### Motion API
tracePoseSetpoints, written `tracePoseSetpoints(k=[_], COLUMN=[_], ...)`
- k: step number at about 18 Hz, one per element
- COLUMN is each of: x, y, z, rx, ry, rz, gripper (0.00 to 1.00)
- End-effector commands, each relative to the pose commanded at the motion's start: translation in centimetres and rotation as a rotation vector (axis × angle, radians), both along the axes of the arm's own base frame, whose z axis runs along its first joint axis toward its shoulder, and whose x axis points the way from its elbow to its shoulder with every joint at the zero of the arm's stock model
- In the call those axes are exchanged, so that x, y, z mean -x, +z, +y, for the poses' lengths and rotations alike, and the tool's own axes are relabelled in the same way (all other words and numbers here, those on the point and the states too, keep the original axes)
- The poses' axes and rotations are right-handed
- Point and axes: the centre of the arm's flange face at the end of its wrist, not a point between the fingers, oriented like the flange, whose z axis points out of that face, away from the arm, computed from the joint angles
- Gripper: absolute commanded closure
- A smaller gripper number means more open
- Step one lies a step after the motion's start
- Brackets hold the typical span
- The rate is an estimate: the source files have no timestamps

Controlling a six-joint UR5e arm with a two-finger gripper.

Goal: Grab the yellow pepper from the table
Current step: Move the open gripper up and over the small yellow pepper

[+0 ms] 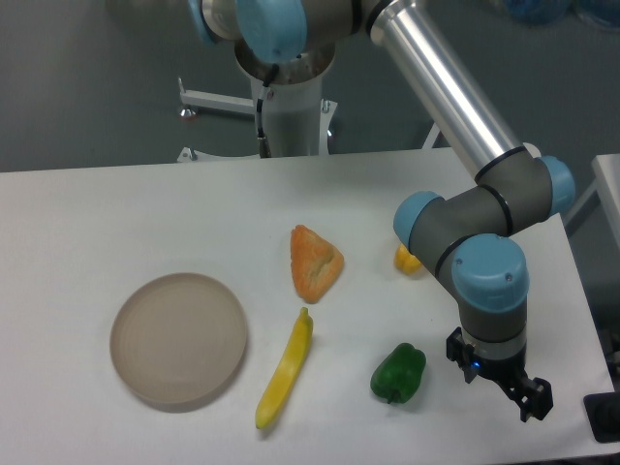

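A: Desk, white, one. One arm over its right side, wrist pointing down near the front right corner. Pincer low beside the green pepper, holding nothing. Fingers dark and small in this view; I cannot tell whether they are apart or together.

B: And the yellow pepper?

A: On the desk, right of centre, mostly hidden behind the arm's elbow joint. Only a small yellow-orange patch shows. It is well apart from the pincer, farther back on the desk.

B: So the step in hand is the approach. How to do it well?

A: My judgement: lift first, so the fingers pass above the green pepper, then move back and left until they are over the yellow one. Come down straight with the fingers spread wider than the body. It looks glossy and rounded, so grip low across the widest part, or it may squirt out.

B: Counts, big to small?

A: One round tan plate; one long slim yellow item; one orange wedge; one green pepper; one yellow pepper
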Motion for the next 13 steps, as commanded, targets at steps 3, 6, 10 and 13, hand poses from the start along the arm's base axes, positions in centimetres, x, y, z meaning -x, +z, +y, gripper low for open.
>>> tracePoseSetpoints(k=[3,6,10,13], x=[0.0,-0.2,-1.3,-1.6], y=[-0.3,0.1,0.9,0.9], z=[0.0,-0.2,-2.7,-5.8], rx=[0.002,0.003,0.049,0.112], ry=[0.003,0.001,0.018,0.039], rz=[-0.004,-0.003,-0.034,-0.086], gripper=[0.00,0.00,0.00,0.00])
